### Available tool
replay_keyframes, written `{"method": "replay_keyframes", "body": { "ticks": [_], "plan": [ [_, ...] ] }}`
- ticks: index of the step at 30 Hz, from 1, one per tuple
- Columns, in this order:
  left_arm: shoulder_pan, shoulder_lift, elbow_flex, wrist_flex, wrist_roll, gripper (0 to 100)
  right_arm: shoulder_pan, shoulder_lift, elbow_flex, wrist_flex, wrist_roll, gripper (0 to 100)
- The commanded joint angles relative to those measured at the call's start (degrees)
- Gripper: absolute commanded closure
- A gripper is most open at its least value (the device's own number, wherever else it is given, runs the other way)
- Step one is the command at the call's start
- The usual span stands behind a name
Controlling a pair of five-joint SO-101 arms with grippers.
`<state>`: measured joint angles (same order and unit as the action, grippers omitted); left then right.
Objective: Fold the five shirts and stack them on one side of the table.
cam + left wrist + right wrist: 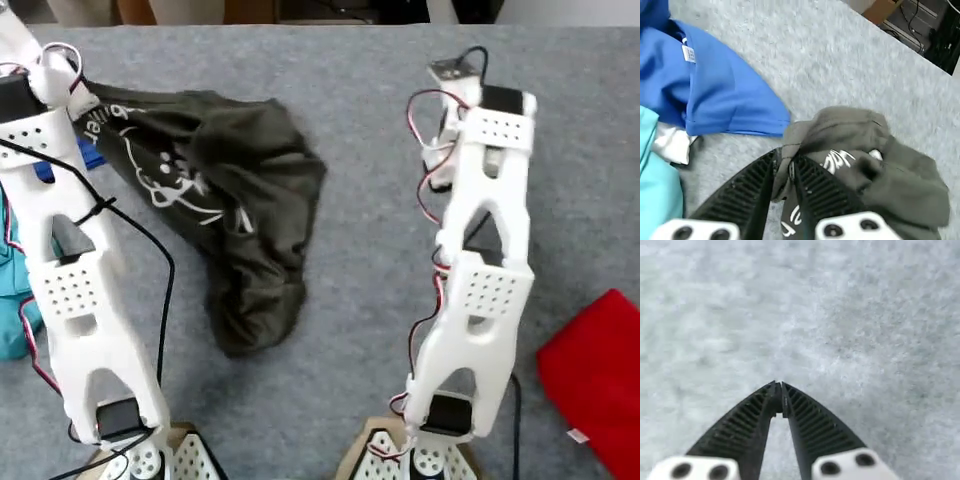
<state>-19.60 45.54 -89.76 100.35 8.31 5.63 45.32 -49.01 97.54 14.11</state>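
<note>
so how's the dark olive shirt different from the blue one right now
The dark olive shirt carries a white print; the blue shirt shows just a small white label. The dark olive shirt is bunched in a heap, while the blue shirt lies flatter. The left end effector is shut on the dark olive shirt's edge; nothing holds the blue shirt. Both rest on the grey table.

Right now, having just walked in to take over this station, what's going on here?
The left arm's tool is shut on an edge of the dark olive shirt, which lies crumpled and not yet folded on the grey table. The right arm's tool is shut on nothing, above bare table. A blue shirt and a teal shirt lie close by the olive one, and a red shirt lies at the table's edge on the right arm's side.
</note>
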Motion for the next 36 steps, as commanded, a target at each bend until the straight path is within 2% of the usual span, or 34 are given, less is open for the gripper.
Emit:
{"method": "replay_keyframes", "body": {
  "ticks": [1, 5, 9, 18, 20, 25, 29, 32, 36],
  "plan": [
    [1.8, -6.9, 8.0, 0.7, -0.4, 98, -8.0, -4.0, -8.4, 4.9, 0.4, 98.1],
    [5.4, -10.8, 19.1, 0.6, -0.3, 98, -19.0, -9.3, -6.5, 4.8, -0.4, 86.7],
    [6.9, -12.6, 25.1, 0.5, -0.3, 98, -29.6, -11.0, -1.9, 4.1, -1.4, 76.7],
    [6.2, -13.0, 29.0, 0.5, -0.3, 98, -44.2, -8.0, -1.5, -3.8, -12.6, 74.8],
    [5.5, -13.1, 28.7, 0.4, -0.2, 98, -44.3, -5.4, -0.4, -6.8, -15.1, 74.8],
    [3.7, -13.1, 29.0, 0.4, -0.2, 98, -44.7, 3.6, 0.2, -11.4, -15.7, 75.9],
    [3.1, -13.2, 29.0, 0.4, -0.2, 98, -44.4, 8.8, 0.2, -13.4, -15.9, 89.6],
    [3.1, -13.2, 29.0, 0.4, -0.2, 98, -40.8, 10.5, 0.0, -13.2, -16.0, 99.5],
    [3.1, -13.1, 29.0, 0.4, -0.2, 98, -32.5, 9.3, -2.6, -11.2, -19.3, 99.0]
  ]
}}
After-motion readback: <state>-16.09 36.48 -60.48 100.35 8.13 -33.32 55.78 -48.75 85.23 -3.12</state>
